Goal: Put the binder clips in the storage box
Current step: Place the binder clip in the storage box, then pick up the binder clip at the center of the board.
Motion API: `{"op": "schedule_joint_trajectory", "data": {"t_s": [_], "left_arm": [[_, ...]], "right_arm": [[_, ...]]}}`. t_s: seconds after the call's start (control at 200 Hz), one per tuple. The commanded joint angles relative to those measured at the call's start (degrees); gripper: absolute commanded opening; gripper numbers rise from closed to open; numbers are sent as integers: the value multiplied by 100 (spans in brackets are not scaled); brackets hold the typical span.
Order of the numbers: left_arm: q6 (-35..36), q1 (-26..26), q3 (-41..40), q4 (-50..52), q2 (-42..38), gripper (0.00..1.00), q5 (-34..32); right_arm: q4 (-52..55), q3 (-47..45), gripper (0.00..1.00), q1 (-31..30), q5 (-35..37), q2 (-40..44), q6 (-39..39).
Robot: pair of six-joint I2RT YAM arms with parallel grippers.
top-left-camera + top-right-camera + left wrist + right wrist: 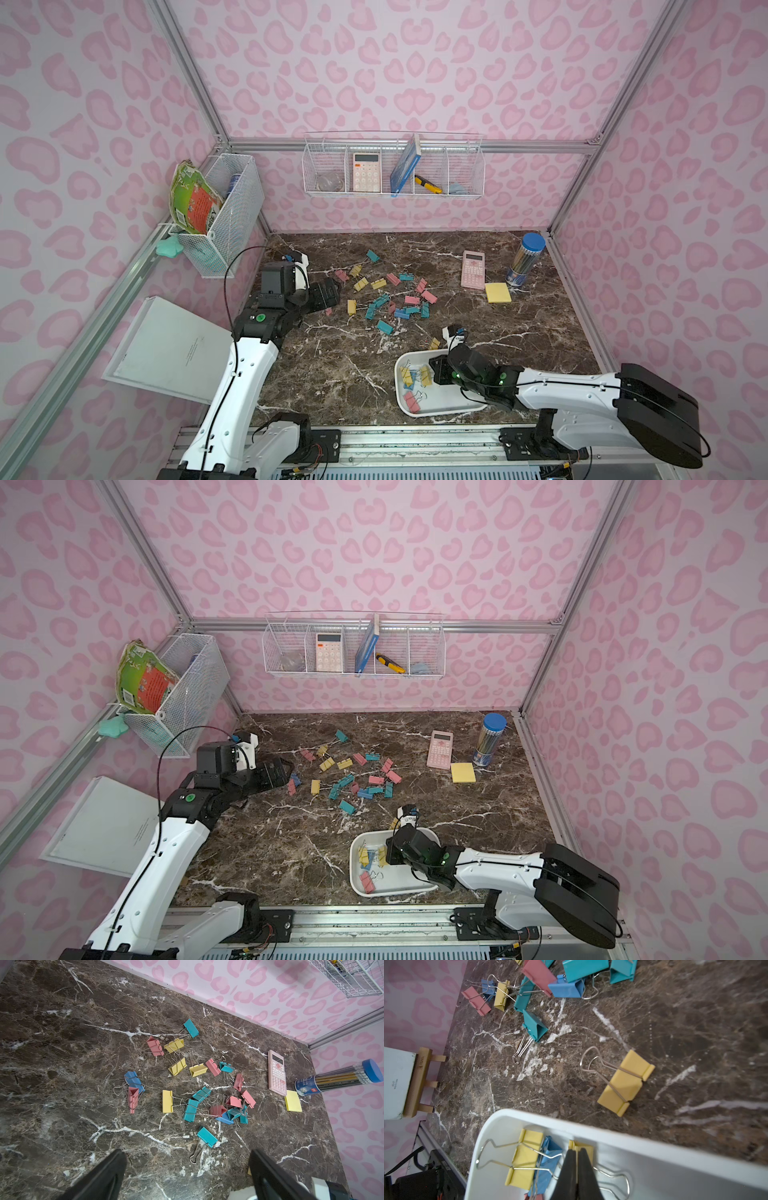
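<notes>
Right tool (576,1151) over yellow clip (586,1146) in storage box (654,1147) (jaws nearly together).

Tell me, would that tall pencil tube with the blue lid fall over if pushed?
Probably tips easily: the pencil tube stands upright, tall and narrow. Once down, its round body would likely roll. Its clear wall looks smooth, so perhaps slippery to grip.

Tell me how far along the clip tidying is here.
Early. Done: a few binder clips, yellow, blue and pink, lie in the storage box. In hand: the right gripper is down in the box, jaws nearly together at another yellow clip, grip unclear; the left gripper hangs open over the pile. Left: roughly twenty clips on the table, one yellow beside the box.
</notes>
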State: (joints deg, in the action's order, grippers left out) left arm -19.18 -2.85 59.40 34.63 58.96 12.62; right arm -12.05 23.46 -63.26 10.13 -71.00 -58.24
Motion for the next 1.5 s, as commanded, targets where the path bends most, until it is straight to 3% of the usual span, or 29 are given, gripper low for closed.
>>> {"op": "schedule_joint_trajectory", "data": {"t_s": [0.0,0.15,0.26,0.415,0.515,0.595,0.72,0.845,1.155,1.37,1.495], "left_arm": [[-58,-5,27,10,24,92,-54],[-63,-3,63,73,117,89,-35],[11,0,102,125,188,86,26],[92,-243,59,91,480,75,-79],[-30,-796,637,845,1344,70,-277],[-71,-1558,1225,1469,2257,71,-996],[159,-2251,1749,1485,3310,74,-1419],[551,-2337,1775,1016,3892,75,-1077],[1263,-2722,1484,86,4870,79,-1360],[1531,-2746,1191,-449,5185,89,-994],[1590,-2754,1392,-398,5459,84,-979]], "right_arm": [[194,110,36,-2,303,448,91],[655,606,43,205,768,1160,948],[532,1058,44,1056,0,985,1655],[-35,1637,46,1931,-1013,213,2368],[-237,1957,49,2264,-1569,-231,2460],[-288,2069,51,2500,-1978,-377,2439],[-676,1782,63,2807,-2292,-146,2301],[-684,1658,68,2985,-2443,174,2396],[-416,1497,68,3221,-2507,507,2531],[-495,1518,68,3270,-2541,471,2488],[-439,1608,68,3285,-2553,385,2480]]}}
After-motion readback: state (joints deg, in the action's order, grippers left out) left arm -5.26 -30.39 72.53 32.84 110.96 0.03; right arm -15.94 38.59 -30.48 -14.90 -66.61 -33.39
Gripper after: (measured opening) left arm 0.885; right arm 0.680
